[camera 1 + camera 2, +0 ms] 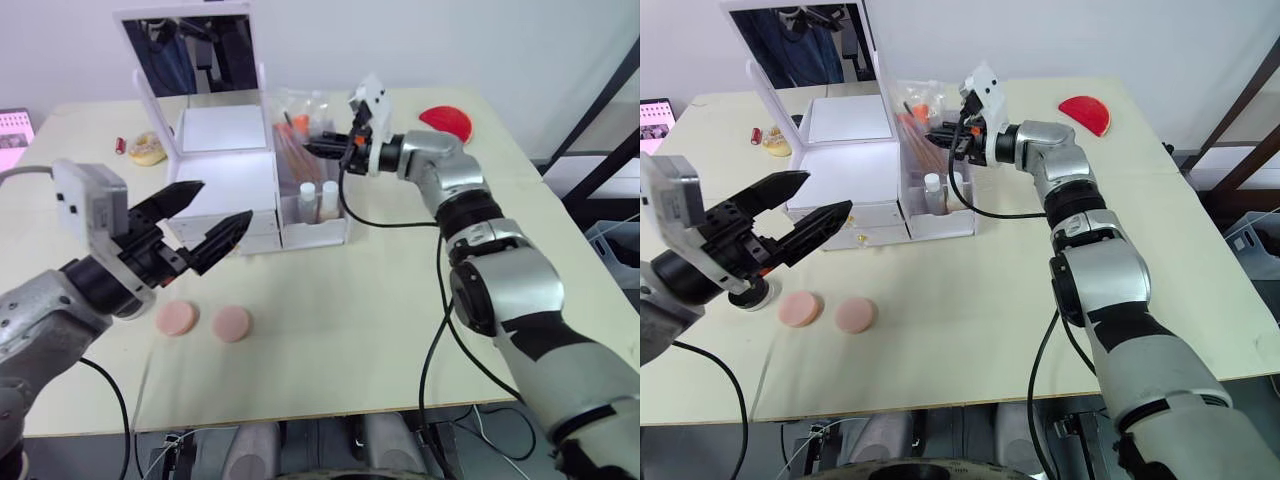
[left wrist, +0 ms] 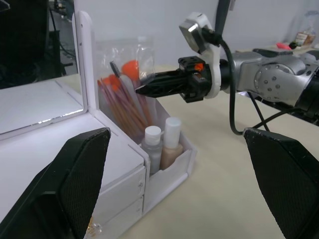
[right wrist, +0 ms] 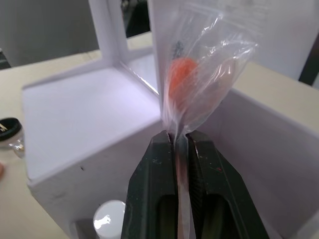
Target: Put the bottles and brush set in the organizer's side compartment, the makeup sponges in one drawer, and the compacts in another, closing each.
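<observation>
- The right gripper [image 1: 318, 150], black two-fingered, is pinched tight on the clear plastic bag of the brush set [image 3: 199, 79], orange-tipped brushes standing in the tall white side compartment [image 1: 315, 232] of the white plastic organizer [image 1: 225, 180], at upper centre of the left eye view
- Risk: the grip is on thin film with brush handles inside, so if the fingers part while pulling away, the bag may cling and lift back out of the bin; the brushes look to lean on the back wall, so a sideways tug could tip them over the rim
- The two white-capped bottles [image 1: 318, 200], one clear, one beige, stand touching at the bin's low front wall; a downward push on the bag could knock them, since they sit just below the gripper
- The left gripper [image 1: 205, 215] hangs spread wide and empty at left centre, just in front of the white drawers [image 1: 258, 236]; swinging it forward carelessly could shove the whole organizer
- Two round peach-pink makeup sponges [image 1: 204, 321] lie side by side on the beige table [image 1: 380, 330] in the lower left, near the front edge but not over it
- One black-lidded compact [image 1: 752, 292] sits partly hidden under the left gripper; the other I cannot place with certainty
- Open room: the table's lower centre and right are bare, so both arms can retreat that way; the upright mirror lid [image 1: 190, 50] hems in the rear
</observation>
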Controlling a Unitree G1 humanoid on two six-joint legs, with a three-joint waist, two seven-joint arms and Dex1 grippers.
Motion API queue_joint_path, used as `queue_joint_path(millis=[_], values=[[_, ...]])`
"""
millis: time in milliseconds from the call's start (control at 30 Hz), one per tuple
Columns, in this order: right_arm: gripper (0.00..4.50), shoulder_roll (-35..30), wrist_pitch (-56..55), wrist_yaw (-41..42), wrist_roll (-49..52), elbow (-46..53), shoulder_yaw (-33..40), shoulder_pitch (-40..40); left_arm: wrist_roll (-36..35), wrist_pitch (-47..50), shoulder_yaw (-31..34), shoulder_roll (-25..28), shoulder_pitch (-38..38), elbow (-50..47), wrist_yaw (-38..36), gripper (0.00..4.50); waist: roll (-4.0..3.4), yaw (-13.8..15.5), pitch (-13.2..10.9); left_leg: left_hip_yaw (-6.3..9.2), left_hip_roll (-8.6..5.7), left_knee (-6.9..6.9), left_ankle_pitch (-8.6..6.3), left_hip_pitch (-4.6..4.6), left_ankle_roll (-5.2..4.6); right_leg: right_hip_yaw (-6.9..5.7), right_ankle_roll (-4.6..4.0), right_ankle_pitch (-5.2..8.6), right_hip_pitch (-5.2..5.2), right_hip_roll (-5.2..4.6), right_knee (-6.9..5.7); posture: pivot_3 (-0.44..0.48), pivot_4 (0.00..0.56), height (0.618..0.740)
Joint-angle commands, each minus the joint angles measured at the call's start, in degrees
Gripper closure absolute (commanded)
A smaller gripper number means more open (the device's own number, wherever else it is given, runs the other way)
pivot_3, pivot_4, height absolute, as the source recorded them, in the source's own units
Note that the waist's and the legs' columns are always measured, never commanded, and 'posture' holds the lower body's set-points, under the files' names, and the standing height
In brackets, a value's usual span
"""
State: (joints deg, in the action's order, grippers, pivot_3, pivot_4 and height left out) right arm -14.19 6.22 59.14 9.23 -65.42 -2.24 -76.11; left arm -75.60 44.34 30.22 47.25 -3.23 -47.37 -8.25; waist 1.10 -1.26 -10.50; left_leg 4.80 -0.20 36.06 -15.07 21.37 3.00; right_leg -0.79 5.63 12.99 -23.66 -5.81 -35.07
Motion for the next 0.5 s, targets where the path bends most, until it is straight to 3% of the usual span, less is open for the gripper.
queue_joint_path(millis=[33, 133, 267, 433, 467, 500], values=[[4.50, 0.55, -0.63, -0.23, -1.31, -0.37, 0.43, -2.74, -0.88, -2.00, 1.04, 1.10, 0.06, -0.75, 0.45, 0.01, 0.00, -0.03, 0.00, 0.00, 0.00, 0.00, 0.00, 0.00, 0.00, 0.00, 0.00, 0.00, -0.01, 0.00, 0.00, 0.000, 0.150, 0.739], [4.50, 0.71, -0.53, -0.70, -2.31, -1.23, 0.70, -3.08, -0.72, -2.45, 0.97, 1.29, 0.52, -0.47, 0.07, 0.01, 0.00, -0.03, 0.00, 0.00, 0.00, -0.01, 0.00, 0.00, 0.00, 0.01, 0.00, 0.00, -0.01, 0.01, 0.00, 0.000, 0.150, 0.739], [2.93, 0.53, -0.25, -2.66, -3.06, -2.21, 1.34, -3.54, -1.28, -2.94, 0.74, 1.65, 0.74, -0.21, -0.17, 0.00, 0.00, -0.03, 0.00, -0.01, 0.00, -0.01, 0.00, 0.00, 0.00, 0.01, 0.00, 0.00, -0.01, 0.01, 0.00, 0.000, 0.150, 0.739], [0.39, -0.30, 0.54, -2.62, -2.48, -1.43, 2.66, -4.55, -2.01, -3.08, 0.25, 1.95, 0.71, 0.08, -0.46, 0.00, -0.01, -0.03, 0.00, -0.01, 0.00, 0.00, 0.00, 0.00, 0.00, 0.02, 0.00, 0.00, -0.01, 0.01, 0.00, 0.000, 0.150, 0.739], [0.03, -0.48, 0.75, -2.39, -2.29, -1.07, 2.88, -4.75, -2.25, -3.08, 0.13, 2.00, 0.69, 0.13, -0.56, 0.00, -0.01, -0.03, 0.00, -0.01, 0.00, -0.01, 0.00, 0.00, 0.00, 0.02, 0.00, 0.00, -0.01, 0.01, 0.00, 0.000, 0.150, 0.739], [0.03, -0.67, 0.89, -2.25, -2.15, -0.78, 3.06, -4.92, -2.35, -3.09, -0.02, 2.02, 0.68, 0.15, -0.61, 0.00, -0.01, -0.03, 0.00, -0.01, 0.00, -0.01, 0.00, 0.00, 0.00, 0.02, 0.00, 0.00, -0.01, 0.01, 0.00, 0.000, 0.150, 0.739]])
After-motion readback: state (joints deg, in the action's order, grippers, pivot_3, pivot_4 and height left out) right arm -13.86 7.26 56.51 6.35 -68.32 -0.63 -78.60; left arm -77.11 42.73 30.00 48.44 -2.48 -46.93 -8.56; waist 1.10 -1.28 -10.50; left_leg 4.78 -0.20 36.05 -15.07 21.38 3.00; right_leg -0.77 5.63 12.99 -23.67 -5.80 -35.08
